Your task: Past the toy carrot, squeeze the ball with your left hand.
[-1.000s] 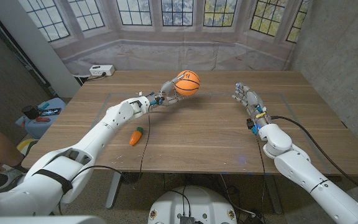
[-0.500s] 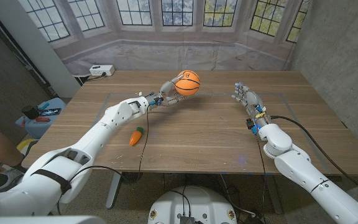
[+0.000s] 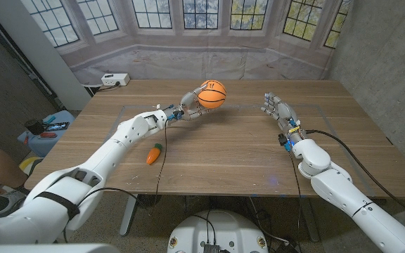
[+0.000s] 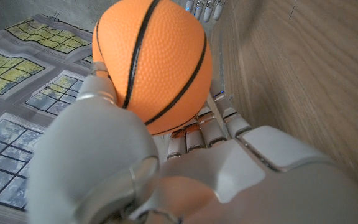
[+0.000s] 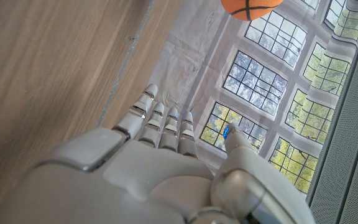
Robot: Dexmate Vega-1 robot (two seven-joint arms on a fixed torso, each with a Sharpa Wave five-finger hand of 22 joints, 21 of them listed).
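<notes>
Gripped the ball (image 3: 212,93) in the left hand (image 3: 191,100) toward the table's (image 3: 209,165) far edge, beyond the carrot (image 3: 154,153); still holding it, right hand (image 3: 278,110) open, idle.

glossy white rounded arm shells, black joint bands, thin black cables, pale grey segmented robot hand (image 3: 280,111)

Ball (image 3: 212,93) beyond carrot (image 3: 153,154)
</notes>
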